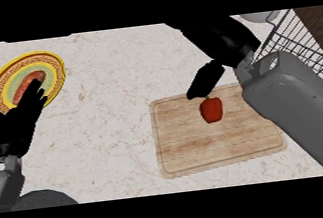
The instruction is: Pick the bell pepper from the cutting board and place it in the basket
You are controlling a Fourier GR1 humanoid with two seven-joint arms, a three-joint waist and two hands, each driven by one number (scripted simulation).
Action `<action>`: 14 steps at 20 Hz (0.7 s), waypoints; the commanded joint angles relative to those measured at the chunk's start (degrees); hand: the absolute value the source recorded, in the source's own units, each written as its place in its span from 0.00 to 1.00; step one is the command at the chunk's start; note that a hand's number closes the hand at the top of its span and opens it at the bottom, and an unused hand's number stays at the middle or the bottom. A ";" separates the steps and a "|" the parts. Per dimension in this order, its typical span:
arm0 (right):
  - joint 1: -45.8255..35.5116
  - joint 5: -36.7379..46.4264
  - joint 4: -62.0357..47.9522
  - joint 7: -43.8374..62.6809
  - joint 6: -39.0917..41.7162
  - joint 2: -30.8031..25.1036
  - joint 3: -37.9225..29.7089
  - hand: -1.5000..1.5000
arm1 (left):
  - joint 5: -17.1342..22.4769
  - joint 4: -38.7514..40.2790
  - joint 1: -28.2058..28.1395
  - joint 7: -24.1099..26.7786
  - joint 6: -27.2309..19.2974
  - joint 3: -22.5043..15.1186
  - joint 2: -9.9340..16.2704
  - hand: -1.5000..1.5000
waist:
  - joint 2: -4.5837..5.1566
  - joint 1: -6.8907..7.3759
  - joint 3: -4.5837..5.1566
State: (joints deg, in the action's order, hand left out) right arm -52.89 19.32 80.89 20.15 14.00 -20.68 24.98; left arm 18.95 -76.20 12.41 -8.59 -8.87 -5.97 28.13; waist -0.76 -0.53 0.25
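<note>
Right hand (214, 57), upper centre of the frame: it reaches in from the grey forearm (298, 110) that fills the right side, and its dark fingers point down and to the left, ending just above the stem end of the bell pepper (211, 109). The fingers look loosely extended rather than wrapped round anything; whether a fingertip touches the pepper cannot be told from this view. The hand holds nothing.

The bell pepper, red and lying on its side, rests on the cutting board (198, 147), in the board's upper middle part, at the centre right of the frame. It has not been lifted.

The basket (305, 44), a dark wire frame, shows at the upper right edge, partly hidden behind the right forearm. Its inside cannot be seen well enough to say what it holds.

Left hand (13, 123), at the left edge: open, fingers spread and pointing up, resting over the lower rim of a patterned plate (48, 63) in the upper left.

Progress, as judged: the approach to the pepper appears almost complete. Grasping, lifting, carrying to the upper right, and release into the basket all remain to be done.
</note>
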 commanded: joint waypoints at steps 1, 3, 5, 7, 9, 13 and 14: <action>-8.08 0.04 2.03 14.61 8.14 -3.85 -2.89 0.00 | 0.30 -1.02 0.15 -1.48 0.27 0.25 0.14 0.50 | -0.15 -0.27 -0.11; -11.84 -2.38 -1.99 15.81 13.94 -3.69 -4.21 0.00 | -1.67 0.10 2.12 -2.04 -1.34 -1.33 -1.98 0.50 | 0.51 0.26 -0.16; -13.29 -6.52 -5.37 14.36 21.41 -6.49 -5.94 0.00 | -0.57 0.83 1.98 -0.31 1.16 1.18 0.49 0.50 | 0.70 0.58 -0.15; -13.15 -11.49 -5.46 17.33 27.70 -6.52 -6.93 0.00 | -0.60 0.11 -0.29 0.71 0.83 0.81 -0.78 0.50 | 0.54 0.56 -0.15; -9.83 -14.09 -3.48 17.64 30.82 -7.24 -7.68 0.00 | -1.23 1.56 1.03 -0.06 1.25 1.11 -0.33 0.50 | 0.57 -0.10 -0.21; -8.36 -18.16 -3.19 17.75 35.81 -10.17 -12.86 0.00 | -0.80 -4.71 -2.77 -1.50 1.59 0.90 -1.15 0.50 | 0.57 0.67 -0.25; -3.46 -23.09 3.77 20.16 36.33 -11.75 -14.94 0.00 | -0.50 -0.07 -2.67 1.50 2.23 2.77 -0.81 0.50 | 0.28 -0.80 -0.25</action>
State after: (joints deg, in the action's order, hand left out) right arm -61.52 2.68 79.55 38.36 45.01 -29.46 14.19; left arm 18.27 -77.64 10.93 -8.60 -7.40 -4.81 27.19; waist -0.35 -0.45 0.05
